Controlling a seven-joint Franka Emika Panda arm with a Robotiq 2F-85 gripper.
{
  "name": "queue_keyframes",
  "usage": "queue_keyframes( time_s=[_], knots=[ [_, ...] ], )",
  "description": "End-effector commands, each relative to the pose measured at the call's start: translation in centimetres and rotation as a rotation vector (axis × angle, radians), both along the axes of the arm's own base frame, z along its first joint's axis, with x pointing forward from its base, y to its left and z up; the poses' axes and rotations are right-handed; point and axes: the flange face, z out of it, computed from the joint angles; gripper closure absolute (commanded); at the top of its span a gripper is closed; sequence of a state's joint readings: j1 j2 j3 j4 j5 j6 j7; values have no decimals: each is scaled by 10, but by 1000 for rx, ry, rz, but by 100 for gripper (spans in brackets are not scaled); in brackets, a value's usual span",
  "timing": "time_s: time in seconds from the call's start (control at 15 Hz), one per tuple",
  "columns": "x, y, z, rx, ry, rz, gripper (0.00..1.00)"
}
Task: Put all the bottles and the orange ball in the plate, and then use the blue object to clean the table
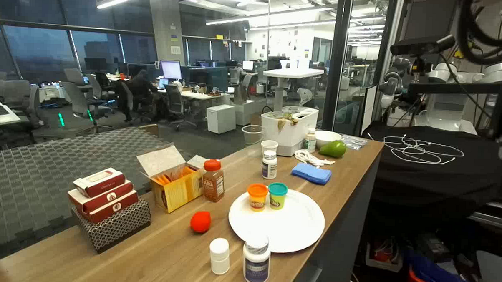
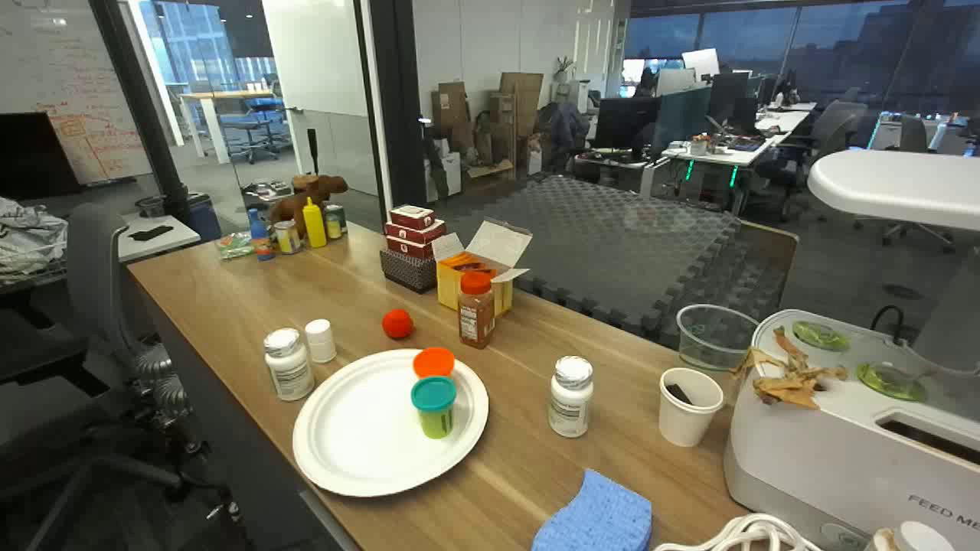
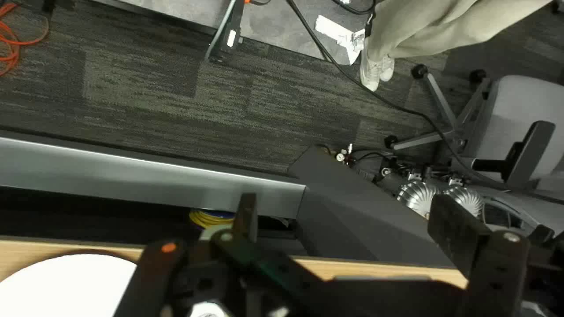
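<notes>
The plate is plain white, the sponge is soft blue, and that ball is super loud red-orange. The pill bottle at bottom centre of an exterior view is white with a purple-blue label. Spice bottle is reddish-brown, red cap. One Play-Doh tub is orange, the other tub lime green with a teal lid. The box toward lower left has a dark-and-pale lattice pattern.

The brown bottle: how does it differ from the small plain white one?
The brown bottle is taller than the small white bottle. The brown bottle has a red cap and printing; the small white bottle, a white cap and no visible print. The brown bottle stands by the yellow box, the small white bottle beside a larger bottle. Both stand upright, capped, off the plate.
</notes>
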State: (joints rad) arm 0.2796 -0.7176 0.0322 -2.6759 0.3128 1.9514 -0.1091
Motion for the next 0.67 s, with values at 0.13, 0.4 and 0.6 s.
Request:
queue_keyframes(
  time_s=[0.13,0.4,0.6],
  knots=[
    [0,0,2,1,-4,0,0],
    [0,0,3,1,-5,0,0],
    [6,0,0,8,-8,-14,0]
  ],
)
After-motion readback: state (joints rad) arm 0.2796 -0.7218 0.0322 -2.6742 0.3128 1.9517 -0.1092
